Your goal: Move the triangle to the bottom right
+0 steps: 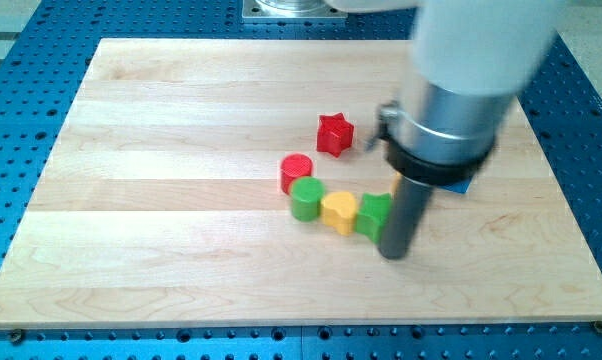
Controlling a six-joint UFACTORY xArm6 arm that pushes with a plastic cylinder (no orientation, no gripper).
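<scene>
My tip (pixel 394 252) rests on the wooden board (pixel 181 120), touching or nearly touching the lower right side of a green star-like block (pixel 372 212). A blue block (pixel 461 186) peeks out from under the arm's body at the view's right; most of it is hidden and its shape cannot be made out. No triangle shows clearly.
A yellow block (pixel 339 211), a green cylinder (pixel 306 199) and a red cylinder (pixel 296 172) form a curved row to the left of the green star-like block. A red star (pixel 334 133) lies above them. The arm's body (pixel 451 90) hides the board's upper right.
</scene>
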